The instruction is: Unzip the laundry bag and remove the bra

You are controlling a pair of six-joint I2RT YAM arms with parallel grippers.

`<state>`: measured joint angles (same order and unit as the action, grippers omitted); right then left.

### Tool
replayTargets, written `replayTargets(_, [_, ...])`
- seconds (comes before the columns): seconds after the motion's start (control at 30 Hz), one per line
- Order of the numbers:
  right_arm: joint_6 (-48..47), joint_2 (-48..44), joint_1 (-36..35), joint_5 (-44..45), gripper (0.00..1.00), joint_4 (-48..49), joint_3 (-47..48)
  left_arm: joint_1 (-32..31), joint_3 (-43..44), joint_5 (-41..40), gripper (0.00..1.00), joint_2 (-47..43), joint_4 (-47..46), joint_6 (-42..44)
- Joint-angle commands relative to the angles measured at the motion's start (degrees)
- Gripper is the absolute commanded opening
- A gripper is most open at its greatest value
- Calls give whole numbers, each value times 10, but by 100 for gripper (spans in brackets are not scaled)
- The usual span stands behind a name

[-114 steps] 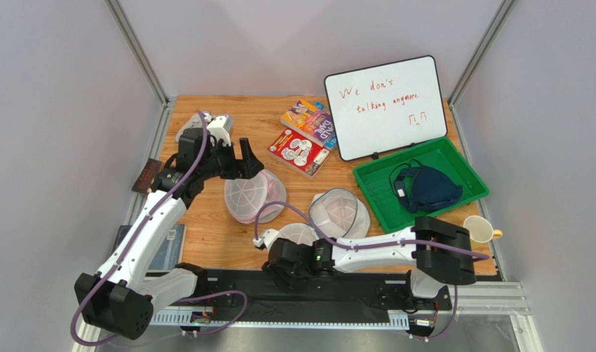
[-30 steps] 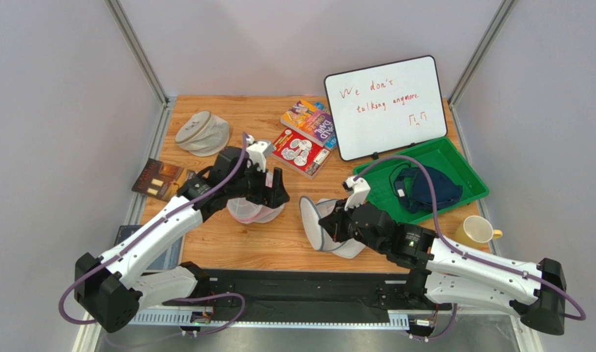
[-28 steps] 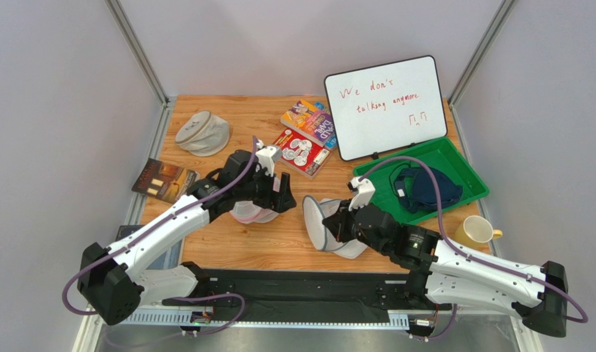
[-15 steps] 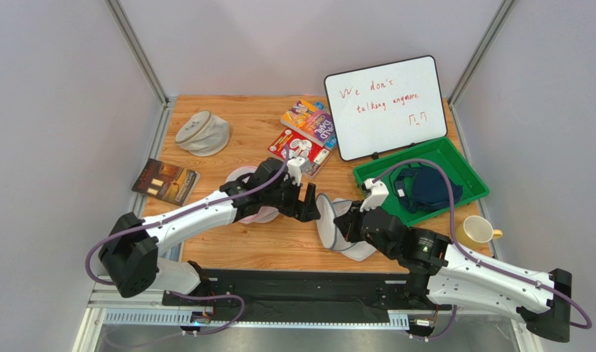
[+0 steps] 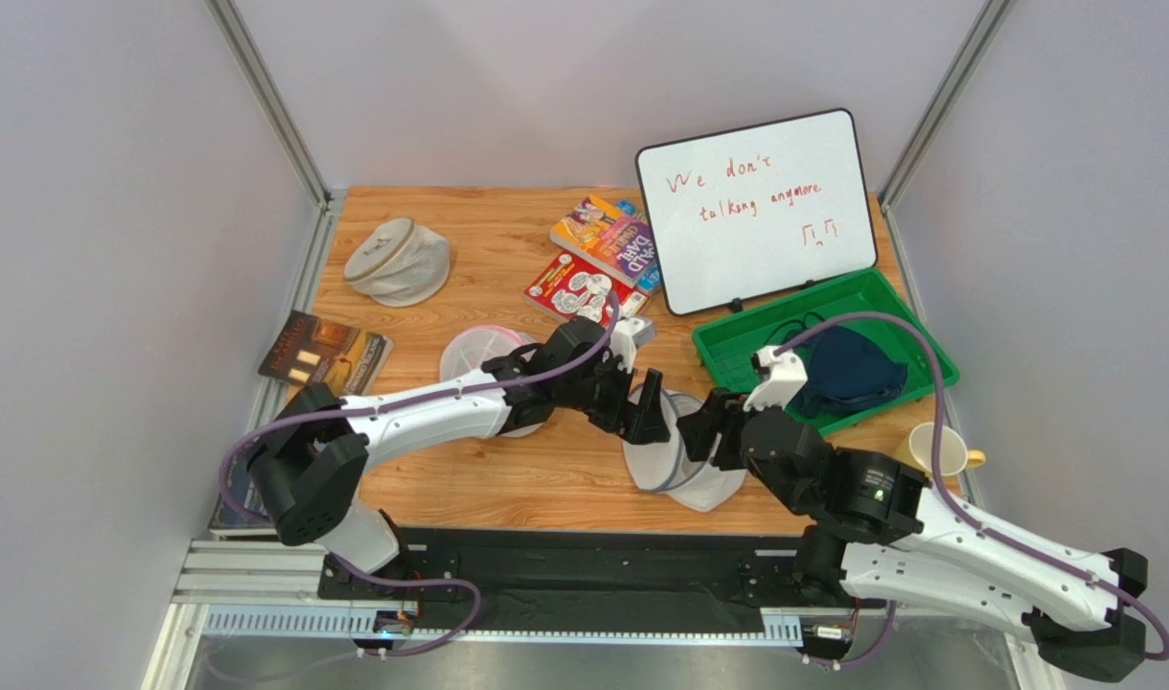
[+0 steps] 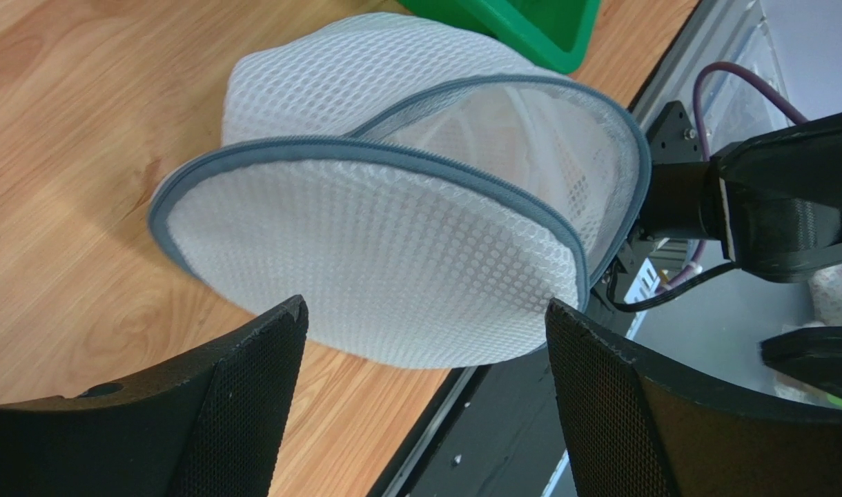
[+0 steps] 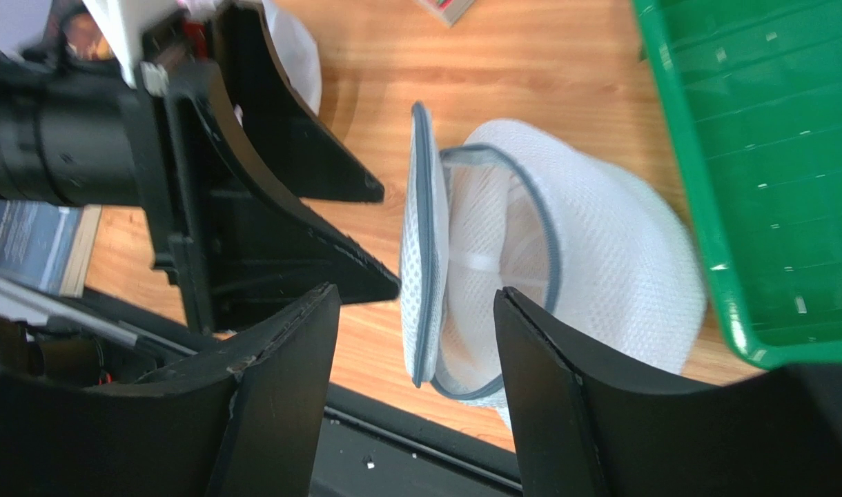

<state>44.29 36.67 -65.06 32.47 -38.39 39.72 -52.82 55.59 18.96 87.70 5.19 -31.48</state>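
Wooden table (image 5: 475, 230) has the laundry bag (image 5: 687, 460) front-centre, flap gaping, bra (image 5: 847, 368) in green tray (image 5: 720, 350); left gripper (image 6: 423, 321) and right gripper (image 7: 417, 298) both spread, empty, flanking it, so best pinch zipper rim, not mesh.

Left gripper (image 6: 425, 331) and right gripper (image 7: 415, 300), jaws spread, close off both sides of the laundry bag (image 5: 680, 463) at mid near edge. Tray (image 5: 871, 302) blocks the right edge. Bare bench (image 5: 547, 482) lies along the near edge, left of the bag.
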Motion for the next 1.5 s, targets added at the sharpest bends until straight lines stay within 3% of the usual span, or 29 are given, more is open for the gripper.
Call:
replayTargets(0.0, [13, -25, 1, 85, 63, -62, 38, -20, 39, 16, 89, 24, -47, -10])
replayTargets(0.23, [30, -36, 2, 139, 64, -92, 43, -50, 84, 27, 89, 72, -48, -9])
replayTargets(0.67, [37, -16, 6, 152, 65, -90, 31, -70, 87, 67, 89, 118, -147, -46])
replayTargets(0.9, [69, 5, 45, 96, 48, -85, -24, -75, 87, 67, 89, 128, -149, -43])
replayTargets(1.23, [114, -16, 70, 89, 48, -91, -68, -90, 87, 81, 88, 186, -187, -45])
replayTargets(1.47, [83, -19, 72, 94, 53, -94, -35, -90, 86, 49, 89, 129, -143, -15])
